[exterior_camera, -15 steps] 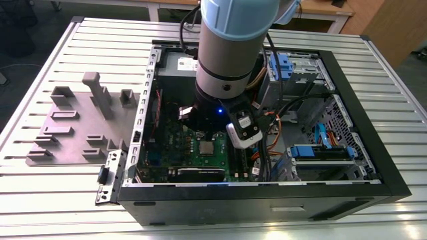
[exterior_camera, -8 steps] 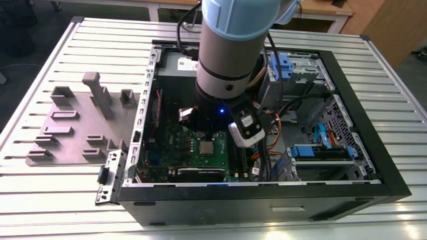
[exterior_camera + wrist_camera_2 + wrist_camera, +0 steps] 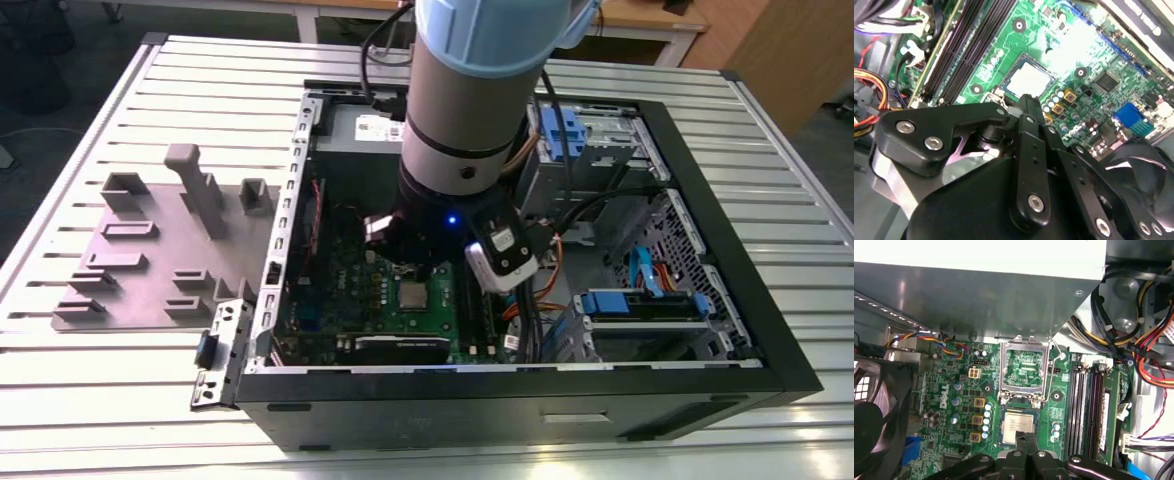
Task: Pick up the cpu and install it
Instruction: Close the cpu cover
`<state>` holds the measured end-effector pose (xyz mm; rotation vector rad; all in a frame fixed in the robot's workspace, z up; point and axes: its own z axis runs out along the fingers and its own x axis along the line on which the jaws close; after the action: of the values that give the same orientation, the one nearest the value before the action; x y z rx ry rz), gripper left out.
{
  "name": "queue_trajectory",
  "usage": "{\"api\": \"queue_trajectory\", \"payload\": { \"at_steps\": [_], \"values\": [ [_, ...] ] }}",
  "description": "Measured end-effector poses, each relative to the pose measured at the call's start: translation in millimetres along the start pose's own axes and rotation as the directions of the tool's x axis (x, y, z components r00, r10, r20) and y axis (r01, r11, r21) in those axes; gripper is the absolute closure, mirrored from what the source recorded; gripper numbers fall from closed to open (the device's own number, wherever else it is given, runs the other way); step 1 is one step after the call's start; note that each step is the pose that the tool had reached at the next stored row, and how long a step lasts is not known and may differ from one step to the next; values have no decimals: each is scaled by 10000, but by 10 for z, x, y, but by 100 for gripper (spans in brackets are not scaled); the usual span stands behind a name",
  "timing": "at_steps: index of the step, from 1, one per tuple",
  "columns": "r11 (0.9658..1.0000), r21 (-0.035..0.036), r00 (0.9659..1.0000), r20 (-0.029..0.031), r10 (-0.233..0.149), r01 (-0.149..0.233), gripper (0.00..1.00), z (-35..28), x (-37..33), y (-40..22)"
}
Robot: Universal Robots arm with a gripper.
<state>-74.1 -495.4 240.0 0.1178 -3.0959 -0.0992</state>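
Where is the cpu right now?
The cpu lies flat on the green motherboard inside the open case, in the exterior view's middle. In the first wrist view it sits between the socket bracket and the tool.

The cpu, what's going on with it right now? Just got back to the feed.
The arm's gripper is down inside the open computer case, fingers together and holding nothing, close over one edge of the cpu. The cpu lies flat in its socket on the green motherboard. The metal socket bracket beside it is flipped open. Whether the fingertips touch the cpu cannot be told.
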Motion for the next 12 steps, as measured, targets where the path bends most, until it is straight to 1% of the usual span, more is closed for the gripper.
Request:
{"api": "queue_trajectory", "payload": {
  "at_steps": [4, 5, 6, 7, 9, 11, 12],
  "values": [
    [10000, 5, 10000, 0, -1, 1, 89, 1, 1, 1],
    [10000, 6, 10000, 12, 1, -1, 89, 1, 5, 2],
    [10000, 10, 10000, 42, -2, 2, 89, -1, 7, 2],
    [10000, 16, 10000, 88, -6, 6, 89, -7, 10, 3],
    [10000, 19, 9998, 184, -12, 12, 89, -43, 17, 6],
    [10000, 23, 9997, 229, -15, 14, 89, -98, 23, 10],
    [10000, 27, 9997, 254, -20, 20, 89, -110, 24, 11]
  ]
}}
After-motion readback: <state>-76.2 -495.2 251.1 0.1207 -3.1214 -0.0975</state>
